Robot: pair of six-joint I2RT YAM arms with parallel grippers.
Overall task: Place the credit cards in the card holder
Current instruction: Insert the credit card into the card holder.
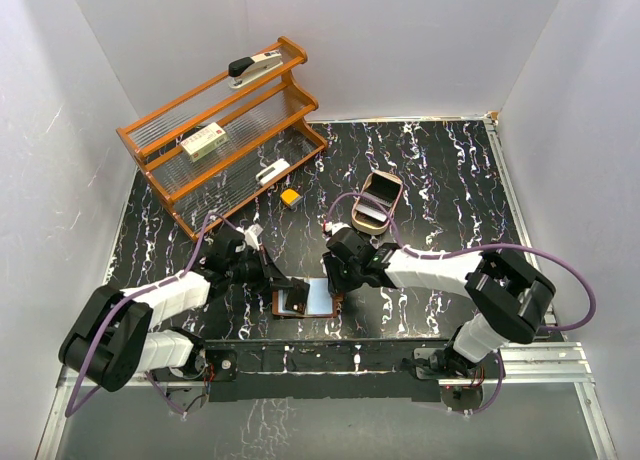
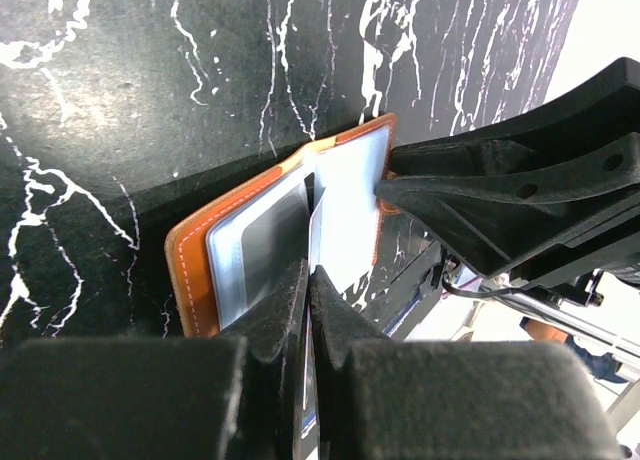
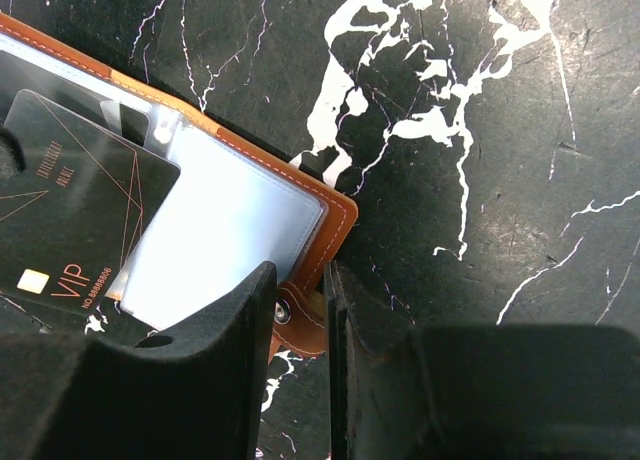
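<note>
The card holder [image 1: 316,300] lies open near the front edge, brown leather with pale grey-blue pockets; it also shows in the left wrist view [image 2: 190,270] and the right wrist view [image 3: 335,218]. My left gripper [image 1: 277,283] [image 2: 310,280] is shut on a dark credit card [image 2: 313,225] marked "VIP" [image 3: 70,220]. The card's leading edge is at the holder's left pocket. My right gripper [image 1: 337,285] [image 3: 300,315] is closed narrowly on the holder's closing tab [image 3: 300,325] at its right edge. More pale cards [image 1: 371,213] lie in the wooden tray.
A tan oval wooden tray [image 1: 398,190] stands behind the right arm. A small yellow-orange block [image 1: 290,196] lies mid-table. An orange tiered rack [image 1: 220,130] with a stapler and boxes fills the back left. White walls enclose the black marbled table.
</note>
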